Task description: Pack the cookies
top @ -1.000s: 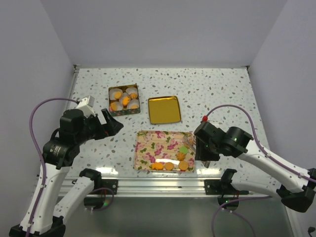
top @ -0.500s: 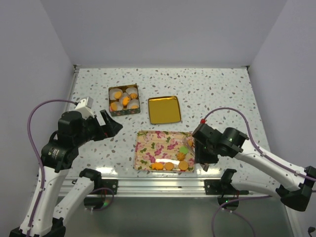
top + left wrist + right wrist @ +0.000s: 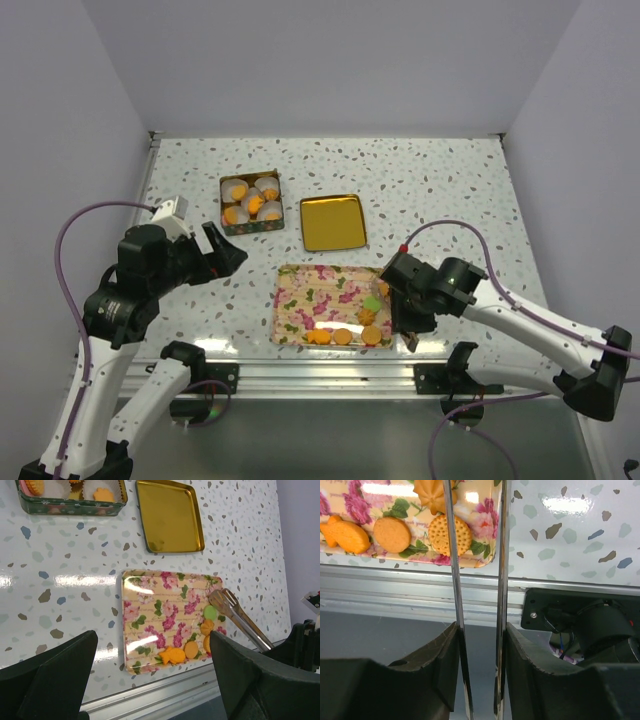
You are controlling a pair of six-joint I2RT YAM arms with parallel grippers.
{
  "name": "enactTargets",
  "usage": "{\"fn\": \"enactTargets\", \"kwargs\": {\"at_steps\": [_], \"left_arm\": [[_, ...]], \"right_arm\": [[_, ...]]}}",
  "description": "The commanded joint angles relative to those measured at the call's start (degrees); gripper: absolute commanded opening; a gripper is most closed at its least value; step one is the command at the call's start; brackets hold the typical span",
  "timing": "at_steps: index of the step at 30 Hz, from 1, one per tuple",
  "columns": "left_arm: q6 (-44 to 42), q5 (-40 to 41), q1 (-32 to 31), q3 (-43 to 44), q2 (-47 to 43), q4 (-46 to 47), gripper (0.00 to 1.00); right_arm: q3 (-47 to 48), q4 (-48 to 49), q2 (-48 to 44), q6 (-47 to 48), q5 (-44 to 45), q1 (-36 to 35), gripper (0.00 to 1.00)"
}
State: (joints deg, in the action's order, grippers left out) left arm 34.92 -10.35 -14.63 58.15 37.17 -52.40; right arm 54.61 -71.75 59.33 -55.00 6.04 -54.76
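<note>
Several cookies [image 3: 345, 336] lie along the near right of a floral tray [image 3: 300, 300]: a fish shape [image 3: 345, 535], a plain round one [image 3: 392, 534], a dotted round one [image 3: 437, 535], a flower shape [image 3: 432, 495] and a pale green one [image 3: 210, 612]. More cookies sit in white paper cups in the green tin [image 3: 251, 201]. My right gripper [image 3: 405, 320] is shut on metal tongs [image 3: 235, 615]. The tongs' two arms [image 3: 451, 555] straddle the tray's right edge by the dotted cookie, with an orange cookie between their tips. My left gripper [image 3: 225, 250] hangs open above the table, left of the tray.
The tin's gold lid [image 3: 332, 221] lies upturned behind the tray. An aluminium rail [image 3: 330, 372] runs along the table's near edge, just below the tray. Walls close in the table on the left, back and right.
My right arm has shifted a little left and toward the tray's near right corner, carrying the tongs with it. The left arm has hardly moved.
</note>
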Motion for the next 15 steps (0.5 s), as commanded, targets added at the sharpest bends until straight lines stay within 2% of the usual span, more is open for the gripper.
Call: {"fn": "enactTargets", "kwargs": {"at_steps": [1, 6, 15], "left_arm": [[-0.29, 0.68, 0.13, 0.03, 0.01, -0.16, 1.0], [-0.64, 1.12, 0.13, 0.73, 0.71, -0.16, 1.0], [-1.43, 2.44, 0.13, 3.19, 2.38, -0.59, 1.0]], "right_arm": [[0.32, 0.12, 0.78, -0.02, 0.72, -0.17, 0.39], [3.65, -0.06, 3.15, 0.95, 1.77, -0.17, 0.37], [27.27, -2.61, 16.15, 6.75, 6.08, -0.26, 0.37]]}}
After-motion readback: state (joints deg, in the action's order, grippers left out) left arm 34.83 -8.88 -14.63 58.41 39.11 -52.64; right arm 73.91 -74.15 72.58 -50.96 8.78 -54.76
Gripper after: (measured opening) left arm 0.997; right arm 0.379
